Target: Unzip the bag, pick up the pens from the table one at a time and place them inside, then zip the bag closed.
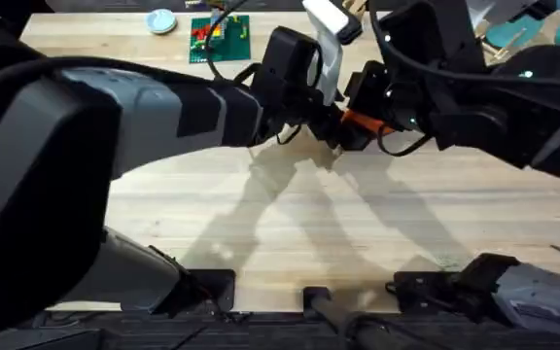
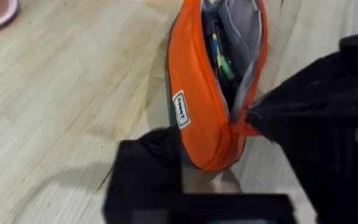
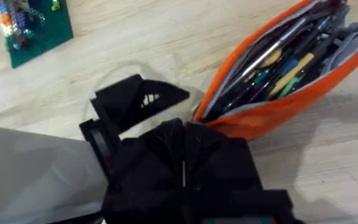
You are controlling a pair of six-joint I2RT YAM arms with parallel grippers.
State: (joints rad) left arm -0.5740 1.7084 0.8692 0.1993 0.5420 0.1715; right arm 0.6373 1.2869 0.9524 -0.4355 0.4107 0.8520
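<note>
Right wrist shows right tool (image 3: pixel 184 163) pinched shut on the open bag's (image 3: pixel 278 118) end.

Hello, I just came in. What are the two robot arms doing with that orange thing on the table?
Both arms have come together over an orange pencil bag lying on the wooden table. The bag's zipper is open, and pens and other writing things already lie inside it. The right gripper is at one end of the bag, its fingers pressed together there, seemingly on the zipper end. The left gripper sits at that same end, touching the fabric. The bag is not yet zipped closed.
</note>
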